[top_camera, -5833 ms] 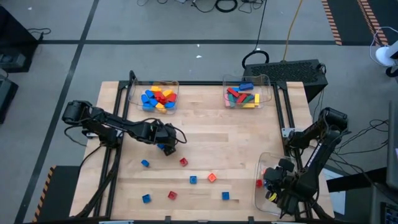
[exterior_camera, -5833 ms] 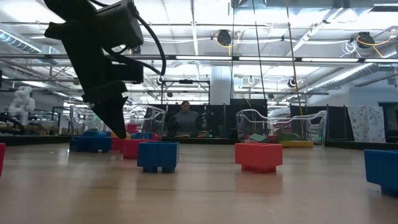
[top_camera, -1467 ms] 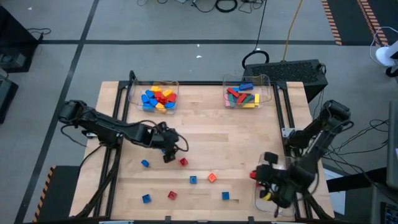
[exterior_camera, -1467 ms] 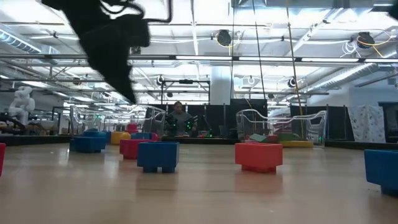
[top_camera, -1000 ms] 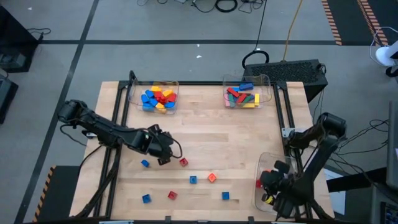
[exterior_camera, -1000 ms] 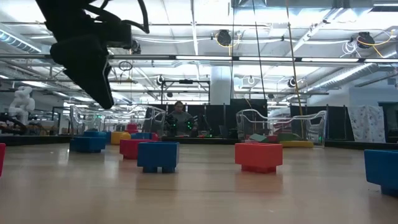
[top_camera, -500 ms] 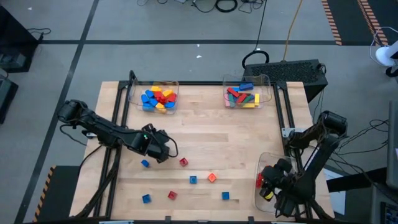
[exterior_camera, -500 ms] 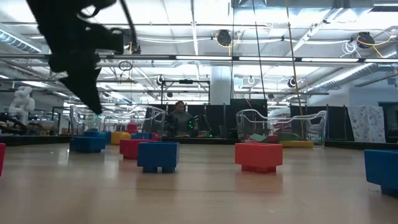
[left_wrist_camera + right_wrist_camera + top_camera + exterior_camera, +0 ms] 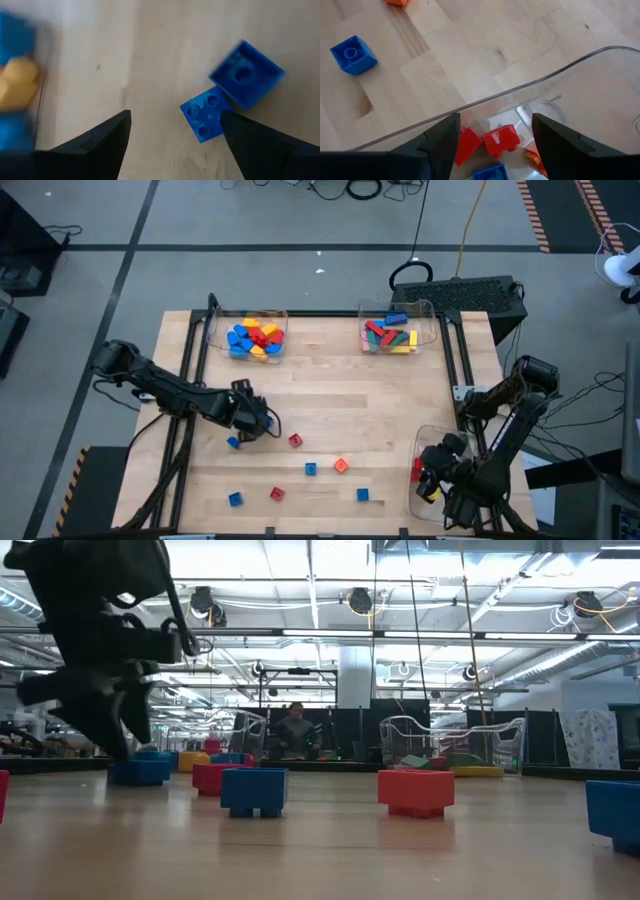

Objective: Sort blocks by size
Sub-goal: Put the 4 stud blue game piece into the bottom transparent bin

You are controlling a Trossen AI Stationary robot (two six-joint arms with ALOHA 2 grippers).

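The left gripper point(image 9: 250, 425) hovers spread just above a small blue cube point(image 9: 233, 443) on the wooden table point(image 9: 330, 390). The right gripper point(image 9: 432, 475), fingers apart, hangs over the clear tray point(image 9: 600, 85) at the table's right edge, red blocks point(image 9: 501, 139) beneath it.

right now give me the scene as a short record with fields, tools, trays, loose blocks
left tool: open, over a small blue block at the table's left
right tool: open, above the clear tray at the table's right edge, nothing held
right tray contents: small red blocks
far left tray: blue, red, yellow blocks
far right tray: longer bars
loose blocks: blue, red, orange ones on the near table
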